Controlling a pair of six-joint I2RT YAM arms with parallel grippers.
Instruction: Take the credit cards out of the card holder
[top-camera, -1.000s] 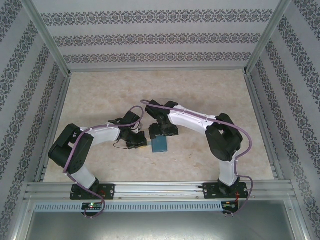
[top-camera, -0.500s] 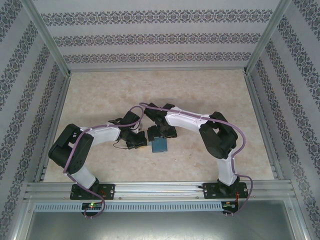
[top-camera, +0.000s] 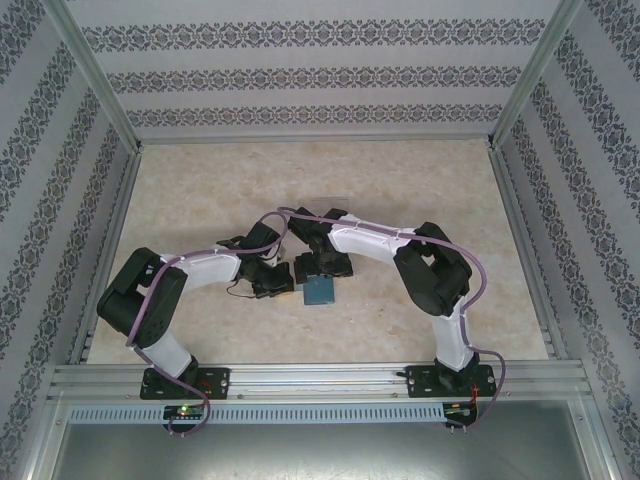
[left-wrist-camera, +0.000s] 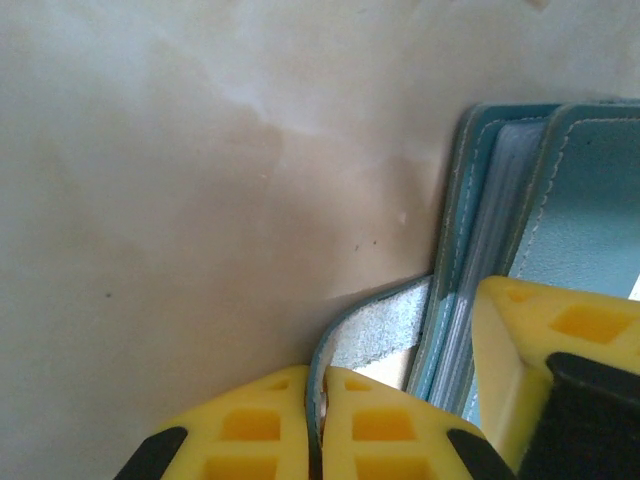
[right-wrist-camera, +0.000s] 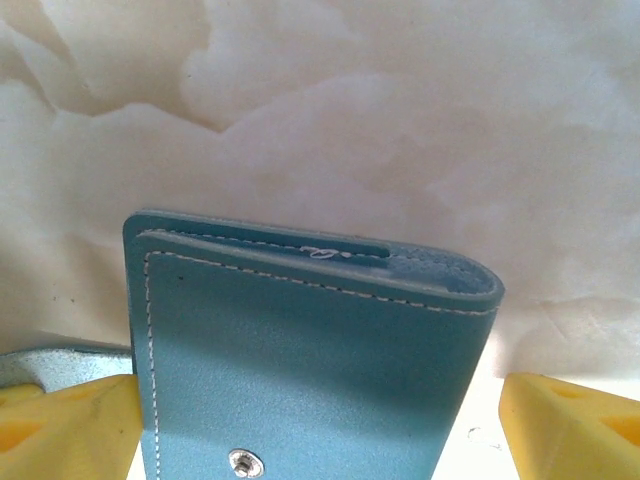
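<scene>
Grips the tab (left-wrist-camera: 385, 325) of the card holder (right-wrist-camera: 310, 370) with the left gripper (left-wrist-camera: 322, 390) pinched shut. Straddles the closed card holder, mid table (top-camera: 420, 190), with the right gripper (right-wrist-camera: 318, 425) spread wide, holding nothing.

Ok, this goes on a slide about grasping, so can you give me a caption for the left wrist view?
Jaws of the left gripper shut on the tab of the teal card holder, above a pale marbled table.
</scene>
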